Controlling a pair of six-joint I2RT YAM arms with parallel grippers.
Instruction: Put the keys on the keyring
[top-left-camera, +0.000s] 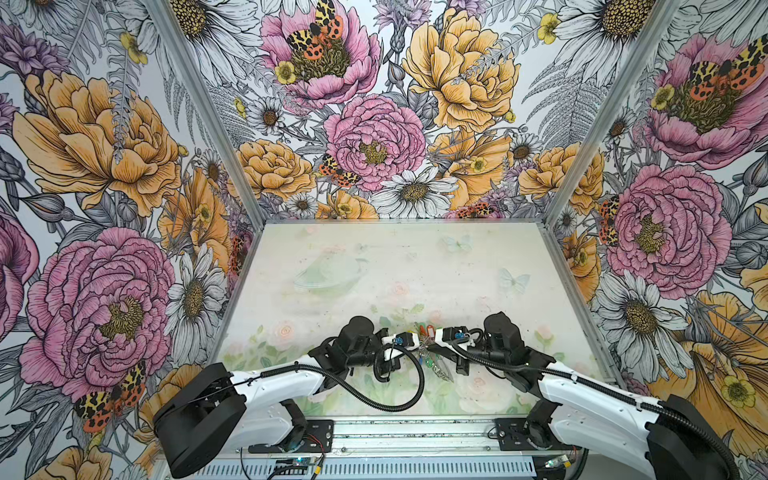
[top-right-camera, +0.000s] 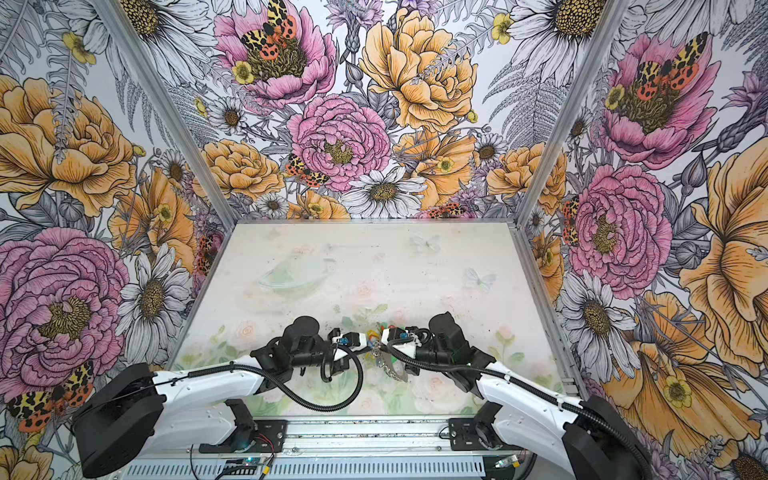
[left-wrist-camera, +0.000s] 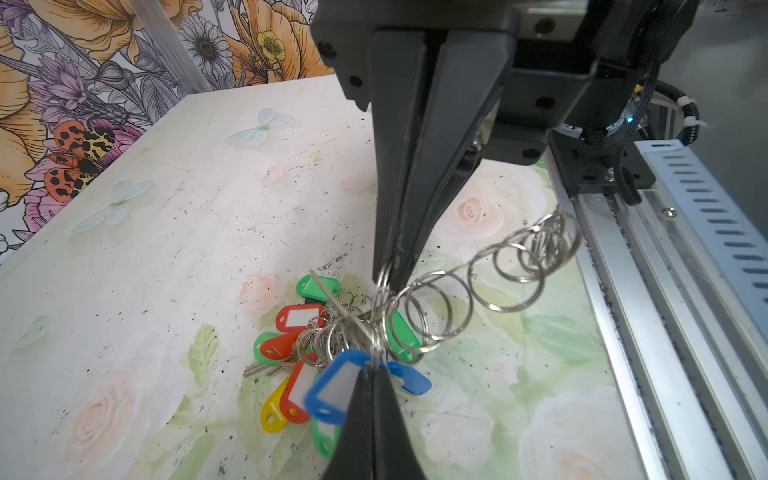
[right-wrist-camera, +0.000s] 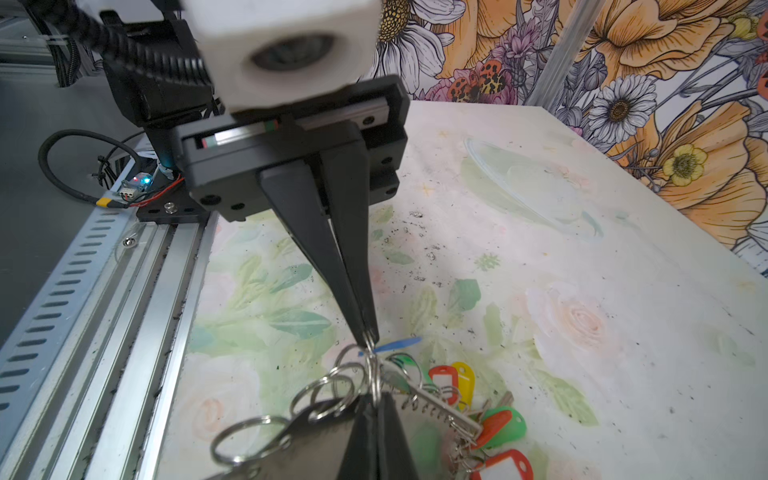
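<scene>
Both grippers meet tip to tip above the table's front middle. My left gripper (left-wrist-camera: 374, 368) is shut on the small metal ring of a blue key (left-wrist-camera: 332, 386), which hangs beside its fingers. My right gripper (right-wrist-camera: 376, 397) is shut on a silver ring at the edge of the keyring (right-wrist-camera: 316, 436), a grey band held tilted off the table, its fringe of rings (left-wrist-camera: 503, 282) trailing away. In the right wrist view the left gripper (right-wrist-camera: 369, 338) shows the blue key (right-wrist-camera: 395, 345) edge-on. The other keys (left-wrist-camera: 291, 345), red, green, yellow and blue, lie heaped below on the table (left-wrist-camera: 166, 249). In both top views the keys (top-left-camera: 424, 332) (top-right-camera: 380, 328) show between the arms.
A faint dish (top-left-camera: 328, 274) (right-wrist-camera: 532, 183) shape is printed on the table's far left part. An aluminium rail (top-left-camera: 415, 432) runs along the front edge, where both arm bases stand. Flowered walls close in the back and both sides. A plain metal key (left-wrist-camera: 257, 368) pokes out of the heap.
</scene>
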